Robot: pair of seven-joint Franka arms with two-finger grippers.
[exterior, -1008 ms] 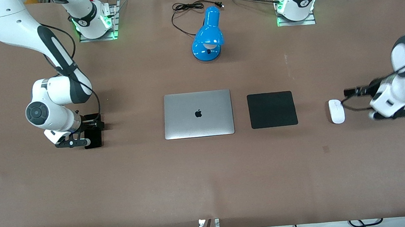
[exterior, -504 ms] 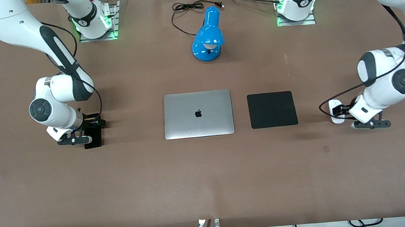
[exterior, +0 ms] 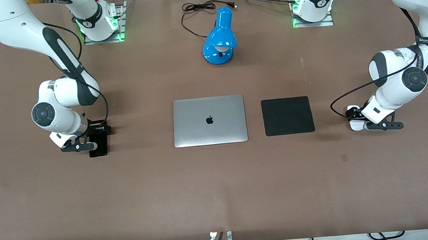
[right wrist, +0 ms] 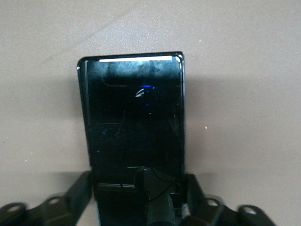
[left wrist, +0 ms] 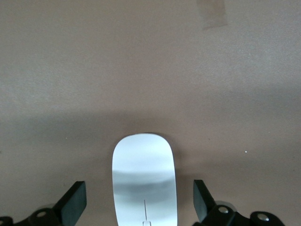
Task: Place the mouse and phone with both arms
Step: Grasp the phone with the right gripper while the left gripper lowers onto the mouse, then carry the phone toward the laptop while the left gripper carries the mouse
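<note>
Lying flat on the brown bench [exterior: 220, 183] toward the left arm's end, the white mouse [left wrist: 144, 181] sits between the spread fingers [left wrist: 74, 203] of the left gripper [left wrist: 139, 207], with bench showing on each side, so nothing pinches it. The front view shows only a sliver of that mouse [exterior: 353, 124] under the left gripper [exterior: 360, 117], while the left wrist view shows its whole rounded end and the thin grey line. Toward the right arm's end, the black phone [right wrist: 135, 127] lies flat, and the right gripper [right wrist: 138, 197] has a finger beside each long edge, closing on it. From the front, the phone [exterior: 99, 143] is half covered by the right gripper [exterior: 88, 138]. A silver laptop [exterior: 209, 121] and a black mat [exterior: 287, 116] lie side by side between the two grippers.
</note>
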